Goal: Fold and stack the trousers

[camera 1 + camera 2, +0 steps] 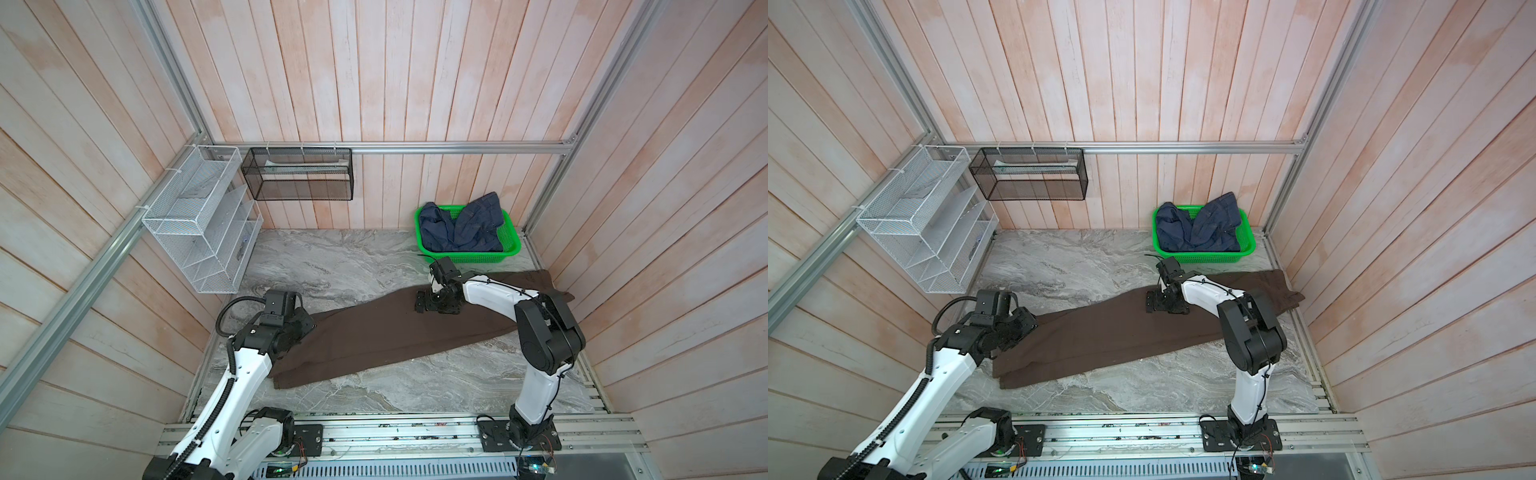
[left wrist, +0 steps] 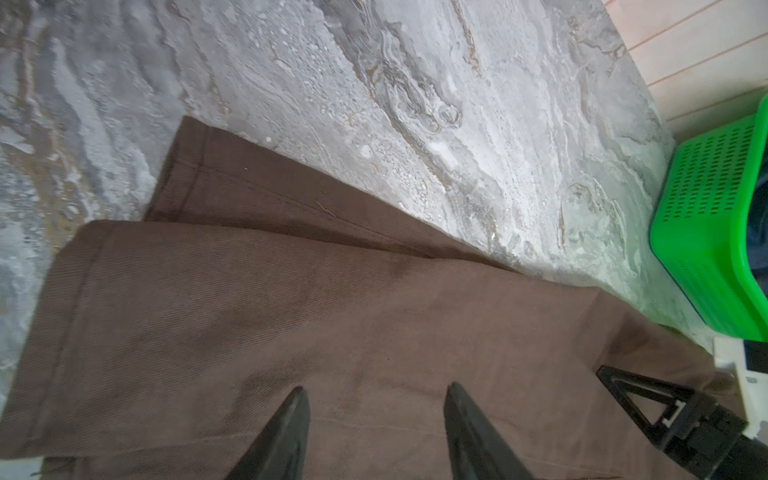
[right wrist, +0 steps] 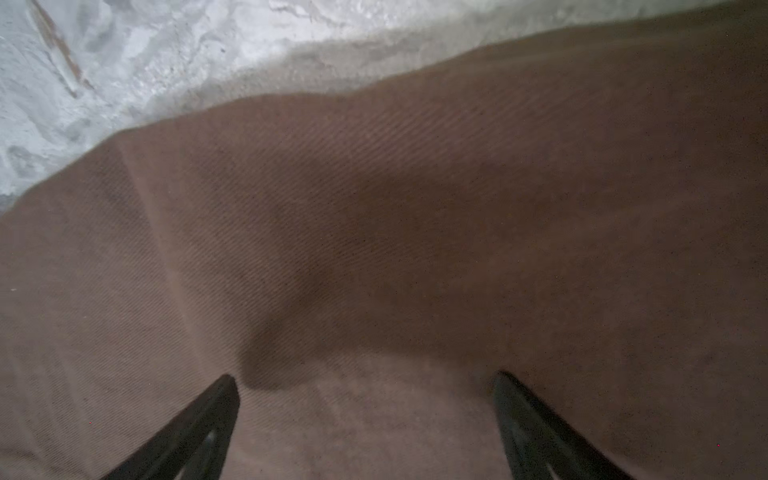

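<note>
So the trousers point(image 1: 395, 332) point(image 1: 1113, 332) are lying flat on the table point(image 1: 353, 266), stretched out on a slant from the near left side up to the far right, where that end almost reaches the plank wall. The two legs are laid one on top of the other but not lined up. In my left wrist view the top leg's hem sits a bit off from the hem underneath, so a strip of the lower leg point(image 2: 257, 183) peeks out along one side.

My left pincer point(image 2: 376, 390) is over the hem end of the brown cloth point(image 2: 332, 311), jaws about halfway apart with nothing between them. The tips aren't pressing on the fabric but are well above it.

My right pincer point(image 3: 368, 378) is further along, over the far edge of the trousers point(image 3: 415, 249) past the middle, jaws spread as wide as they go and empty too. In a top view it point(image 1: 432, 305) is low over the cloth.

Behind it, in the far right corner of the table, there's a green basket point(image 1: 467, 253) with a crumpled navy denim thing point(image 1: 461, 228) in it, with a strip of bare marble between basket and trousers. On the left wall hangs a white wire rack point(image 1: 199, 220), and a black mesh basket point(image 1: 297, 174) hangs on the back wall.
</note>
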Controlling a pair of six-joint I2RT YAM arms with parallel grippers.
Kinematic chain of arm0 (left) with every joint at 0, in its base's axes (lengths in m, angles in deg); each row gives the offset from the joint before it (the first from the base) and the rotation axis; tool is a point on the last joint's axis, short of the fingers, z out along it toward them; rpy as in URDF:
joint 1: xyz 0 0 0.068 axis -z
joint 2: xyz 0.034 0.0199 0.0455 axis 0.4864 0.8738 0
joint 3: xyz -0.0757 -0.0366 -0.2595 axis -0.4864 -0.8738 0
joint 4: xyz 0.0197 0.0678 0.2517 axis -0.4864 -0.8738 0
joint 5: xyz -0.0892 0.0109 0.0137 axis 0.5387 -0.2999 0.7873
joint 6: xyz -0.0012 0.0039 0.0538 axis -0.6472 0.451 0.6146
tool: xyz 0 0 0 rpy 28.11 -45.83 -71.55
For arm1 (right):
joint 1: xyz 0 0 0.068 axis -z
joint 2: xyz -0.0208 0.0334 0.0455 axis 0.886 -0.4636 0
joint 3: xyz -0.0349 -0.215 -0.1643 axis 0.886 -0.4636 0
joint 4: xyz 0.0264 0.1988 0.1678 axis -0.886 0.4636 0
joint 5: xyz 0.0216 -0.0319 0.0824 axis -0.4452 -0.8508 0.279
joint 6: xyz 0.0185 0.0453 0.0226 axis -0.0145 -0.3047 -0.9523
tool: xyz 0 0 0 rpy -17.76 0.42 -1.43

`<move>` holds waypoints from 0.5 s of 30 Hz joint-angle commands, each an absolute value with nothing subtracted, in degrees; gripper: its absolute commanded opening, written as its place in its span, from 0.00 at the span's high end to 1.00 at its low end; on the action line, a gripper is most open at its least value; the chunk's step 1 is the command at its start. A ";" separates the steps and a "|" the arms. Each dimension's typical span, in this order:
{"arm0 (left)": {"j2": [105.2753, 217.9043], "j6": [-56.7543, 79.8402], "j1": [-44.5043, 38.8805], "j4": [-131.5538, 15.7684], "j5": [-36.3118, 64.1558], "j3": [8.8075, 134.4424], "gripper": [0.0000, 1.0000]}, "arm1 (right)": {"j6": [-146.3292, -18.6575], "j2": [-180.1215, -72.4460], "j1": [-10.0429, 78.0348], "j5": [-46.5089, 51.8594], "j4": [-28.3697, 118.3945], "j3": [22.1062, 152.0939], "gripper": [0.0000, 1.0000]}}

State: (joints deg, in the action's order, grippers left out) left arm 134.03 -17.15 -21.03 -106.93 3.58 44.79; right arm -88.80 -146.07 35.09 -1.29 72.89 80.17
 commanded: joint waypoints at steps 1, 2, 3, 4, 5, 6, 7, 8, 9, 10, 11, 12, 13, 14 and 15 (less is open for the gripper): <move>132.80 -16.65 -22.36 -111.55 -0.75 47.34 0.44 | -88.82 -148.14 37.04 -4.80 76.53 76.54 0.02; 132.98 -16.38 -22.92 -111.75 -0.85 47.48 0.43 | -89.12 -147.59 37.94 -5.28 76.20 75.25 0.02; 133.22 -15.93 -23.67 -111.85 -0.66 47.48 0.43 | -89.54 -146.79 39.18 -5.68 75.77 73.60 0.02; 133.61 -15.59 -24.35 -111.71 -0.38 47.16 0.43 | -89.97 -145.96 40.66 -5.73 75.41 72.07 0.02; 134.00 -15.25 -24.85 -111.55 -0.06 46.97 0.42 | -90.12 -145.36 41.92 -5.74 75.23 70.96 0.02; 134.54 -14.87 -25.51 -111.21 0.23 46.75 0.41 | -90.11 -144.69 43.34 -6.02 75.13 69.97 0.02; 135.25 -14.51 -26.03 -110.81 0.46 46.57 0.40 | -90.10 -144.00 44.58 -6.45 75.00 68.99 0.02; 135.81 -14.17 -26.35 -110.36 0.49 46.42 0.40 | -89.97 -143.35 45.57 -6.84 74.91 68.27 0.02; 136.61 -13.84 -26.64 -109.83 0.63 46.25 0.39 | -89.80 -142.56 46.66 -7.18 74.78 67.58 0.02; 137.64 -13.46 -26.86 -109.02 0.99 46.10 0.39 | -89.52 -141.91 47.41 -7.11 74.60 67.04 0.02; 138.66 -13.22 -26.91 -108.16 1.39 45.97 0.39 | -89.33 -141.41 47.84 -7.11 74.52 66.80 0.02; 140.14 -13.01 -26.96 -106.94 2.03 45.53 0.39 | -89.02 -141.09 48.13 -7.20 74.59 66.65 0.02; 141.74 -12.78 -26.97 -105.48 2.84 45.02 0.39 | -88.73 -140.80 48.16 -7.06 74.60 66.77 0.02; 143.29 -12.57 -26.92 -104.10 3.72 44.65 0.39 | -88.54 -140.67 48.14 -6.89 74.69 66.79 0.02; 145.23 -12.37 -26.91 -102.63 4.37 44.17 0.40 | -88.40 -140.50 48.15 -6.76 74.70 66.89 0.02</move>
